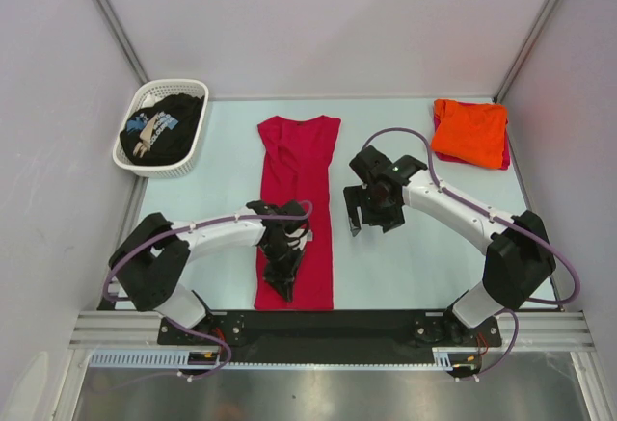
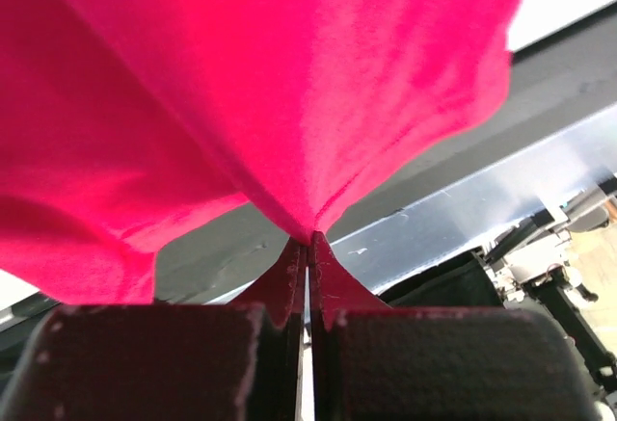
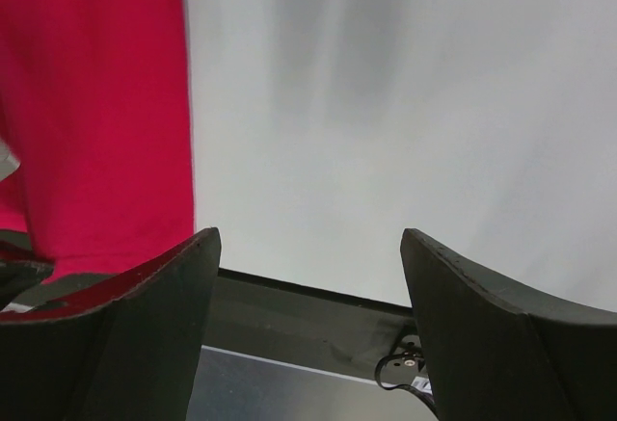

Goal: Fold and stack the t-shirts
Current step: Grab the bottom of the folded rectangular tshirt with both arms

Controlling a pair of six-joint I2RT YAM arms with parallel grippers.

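Cloth of the red t-shirt (image 1: 297,166), a long strip down the bench (image 1: 405,267), is clamped near its near hem between the left fingers (image 2: 145,363), probably to fold it over, while the right fingers (image 3: 501,344) hang apart just beside it.

High rear overview, two close wrist views (red t-shirt (image 1: 297,161) common to all)
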